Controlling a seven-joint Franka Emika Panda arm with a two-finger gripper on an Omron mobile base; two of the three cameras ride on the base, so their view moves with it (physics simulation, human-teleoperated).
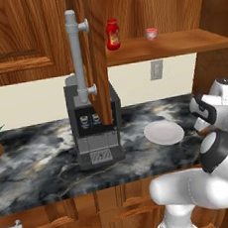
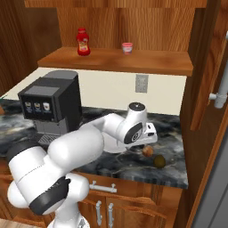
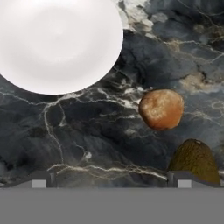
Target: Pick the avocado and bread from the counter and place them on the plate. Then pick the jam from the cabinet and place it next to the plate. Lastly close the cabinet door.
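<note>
Now gripper [image 3: 112, 181] spread wide, nothing held, above the counter [image 3: 87, 144]. Avocado [image 3: 195, 161] sits by one fingertip, bread [image 3: 161, 109] just ahead, plate [image 3: 57, 43] further ahead. Risk: off-centre descent clips avocado, rolling it into bread

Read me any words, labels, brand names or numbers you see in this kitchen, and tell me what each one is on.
No text is readable.
Tall red bottle on the wooden shelf: yellowish label, too blurred to read.
Black coffee machine: three small front button icons, too small to read.
Small pink-red jam jar: no lettering visible.
</note>
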